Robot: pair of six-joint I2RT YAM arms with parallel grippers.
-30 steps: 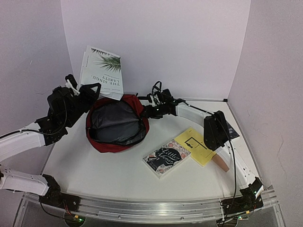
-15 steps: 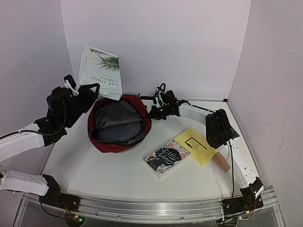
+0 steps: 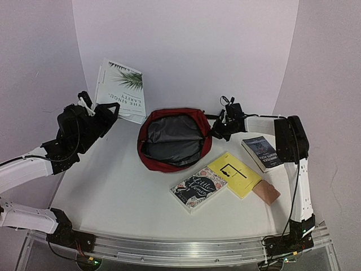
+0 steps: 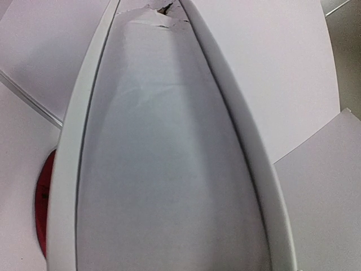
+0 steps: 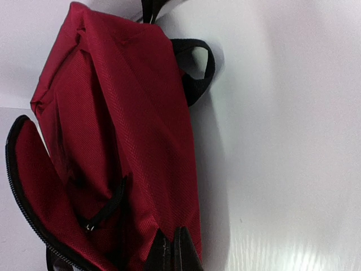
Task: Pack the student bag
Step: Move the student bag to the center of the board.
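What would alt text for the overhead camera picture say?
An open dark red student bag lies mid-table, its right rim pinched by the right gripper, while the left gripper holds a white book up to its left. A floral book, a yellow book and a dark book lie on the table near the bag.

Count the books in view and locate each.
4. White palm-leaf paperback held up at rear left by the left tool; black floral book and yellow book in front of the dark red fabric backpack; dark blue book far right. None visible inside; part hidden.
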